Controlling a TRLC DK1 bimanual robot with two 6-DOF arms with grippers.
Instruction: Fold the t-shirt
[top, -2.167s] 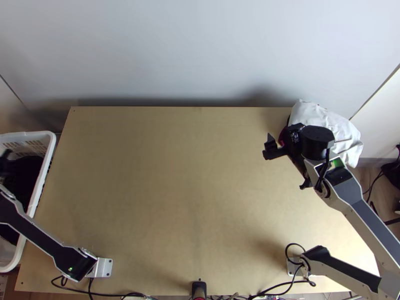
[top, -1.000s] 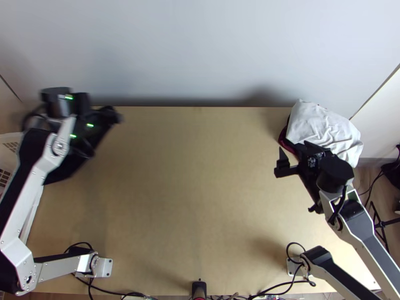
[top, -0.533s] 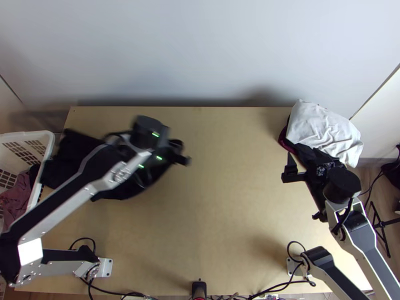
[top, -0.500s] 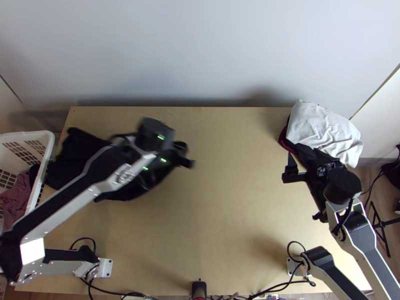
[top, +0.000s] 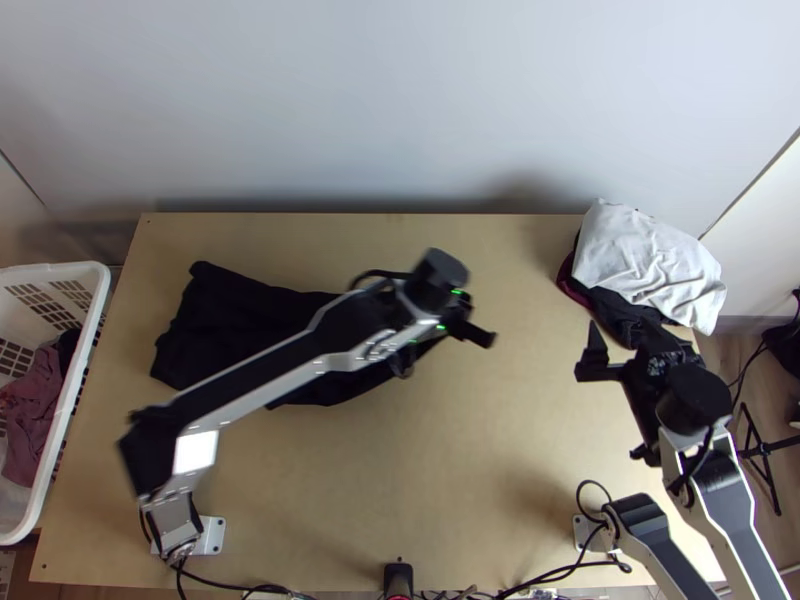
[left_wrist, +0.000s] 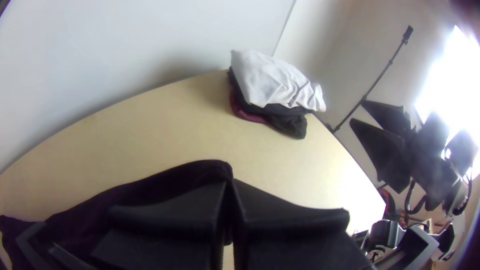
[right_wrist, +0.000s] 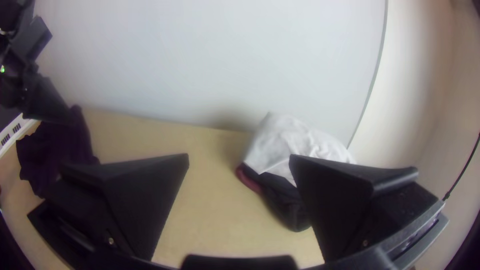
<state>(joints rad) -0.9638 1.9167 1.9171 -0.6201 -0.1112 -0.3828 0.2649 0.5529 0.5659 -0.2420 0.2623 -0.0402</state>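
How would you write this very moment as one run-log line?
left gripper: shut on dark cloth; right gripper: open, empty; dark cloth: trailing over table; cloth pile: table's far right corner

Links (top: 262, 394): silver-grey, black panels (top: 345, 325). Wrist housing (top: 440, 279): black, cylindrical; green lights (top: 441, 327). Cables (top: 379, 273): black. Right hand (top: 626, 345): black wedge-shaped fingers (right_wrist: 332, 200), small screws (right_wrist: 111, 241).

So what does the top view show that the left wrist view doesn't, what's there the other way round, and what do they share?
Top view: the white laundry basket, the mauve cloth inside it and the left arm's base.

Left wrist view: the upper end of a slanting pole and a bright glare.

Both: the table, the black T-shirt gripped by the left gripper, the open right gripper, and the light-topped cloth pile.
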